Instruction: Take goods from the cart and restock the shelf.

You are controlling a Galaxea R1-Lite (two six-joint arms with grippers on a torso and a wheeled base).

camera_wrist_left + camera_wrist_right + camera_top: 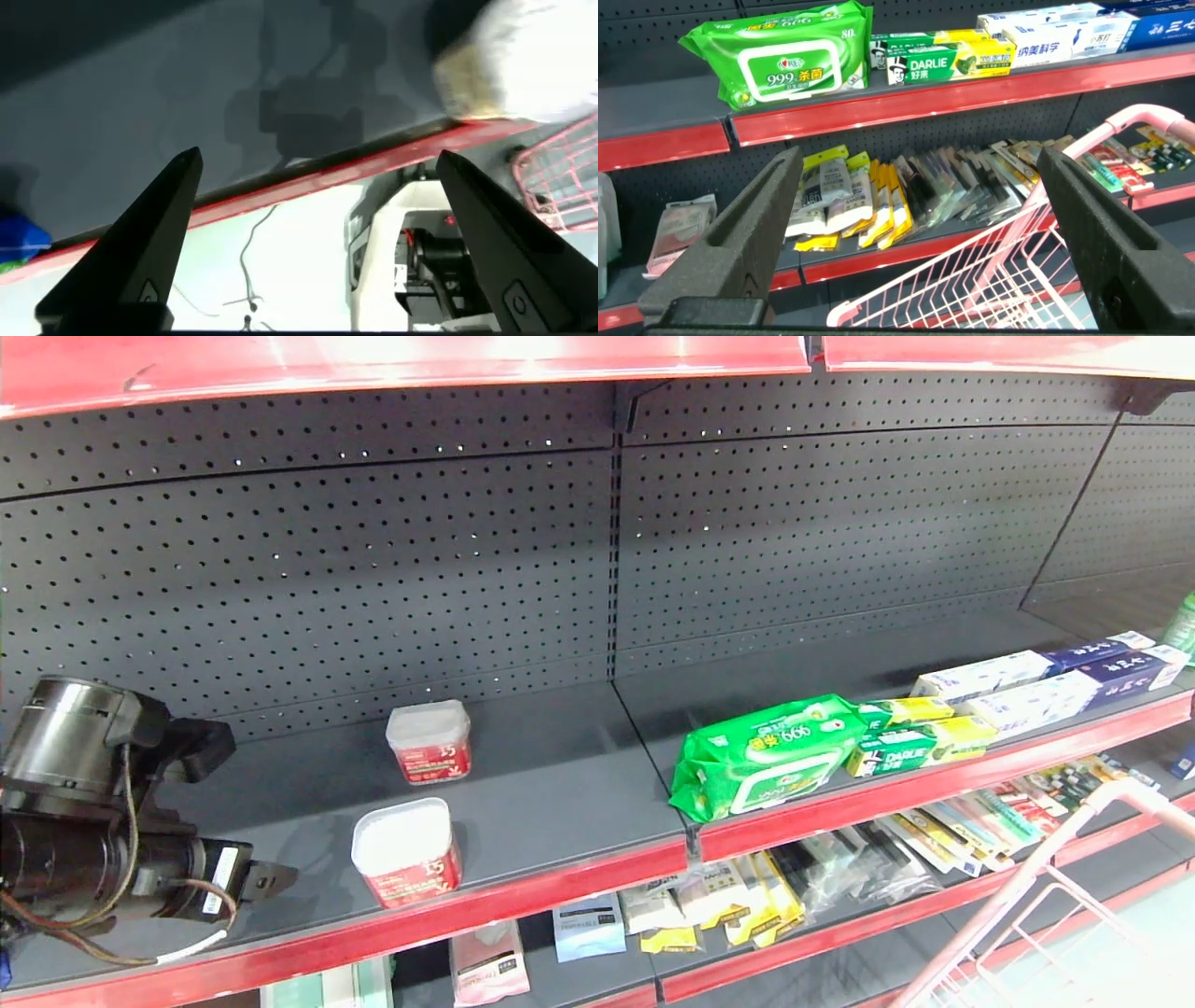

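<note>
Two white tubs with red labels stand on the grey shelf point(560, 775): one at the back point(428, 740), one by the front edge point(407, 851). My left gripper point(268, 880) hovers over the shelf just left of the front tub, apart from it. In the left wrist view it point(320, 157) is open with nothing between its fingers, and the tub point(523, 56) is a blur off to one side. My right gripper point(920, 154) is open and empty, out in front of the shelves above the pink cart point(999, 271).
A green wipes pack point(766, 756) and toothpaste boxes point(1018, 695) line the shelf's right half. The lower shelf point(709, 905) holds small packets. The pink cart point(1055, 915) stands at the lower right. A red shelf point(401, 364) hangs overhead.
</note>
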